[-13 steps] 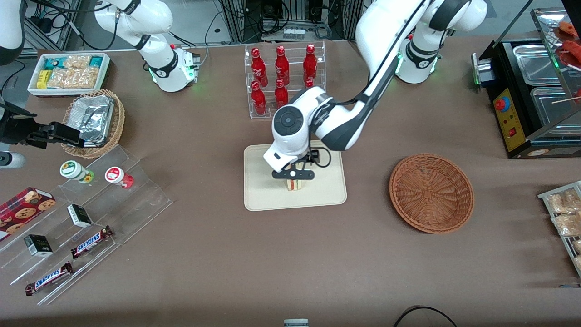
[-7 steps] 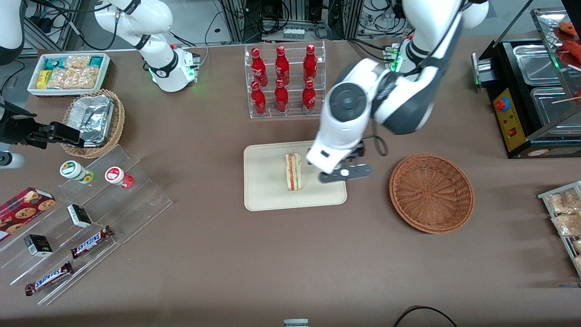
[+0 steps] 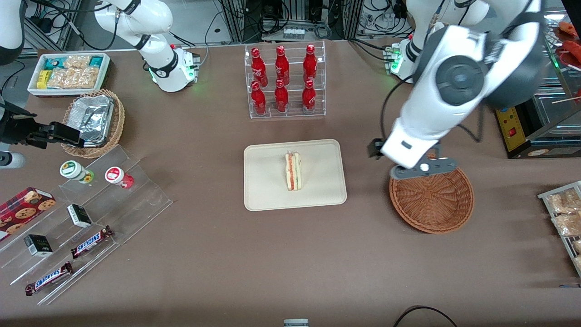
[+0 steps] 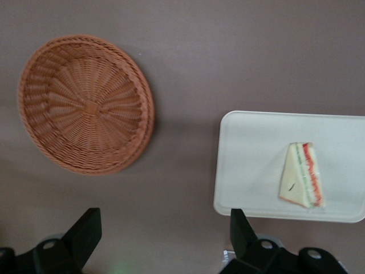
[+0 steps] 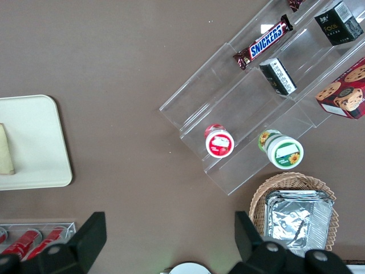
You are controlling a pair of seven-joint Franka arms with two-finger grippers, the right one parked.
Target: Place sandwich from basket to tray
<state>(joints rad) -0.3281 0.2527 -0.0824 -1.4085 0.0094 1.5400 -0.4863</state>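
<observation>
One sandwich (image 3: 293, 171) is lying on the one cream tray (image 3: 263, 190), well apart from the pincer (image 3: 423, 168), which is hovering wide apart, holding nothing, above the one reddish-brown basket's (image 3: 431, 200) rim on the brown bench (image 3: 272, 263).

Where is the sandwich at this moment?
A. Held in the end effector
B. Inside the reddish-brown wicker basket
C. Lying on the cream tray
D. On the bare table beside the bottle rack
C: the sandwich lies on the tray, while the basket holds nothing and the left arm's end effector hangs open and empty, above the basket's rim in the front view.
</observation>
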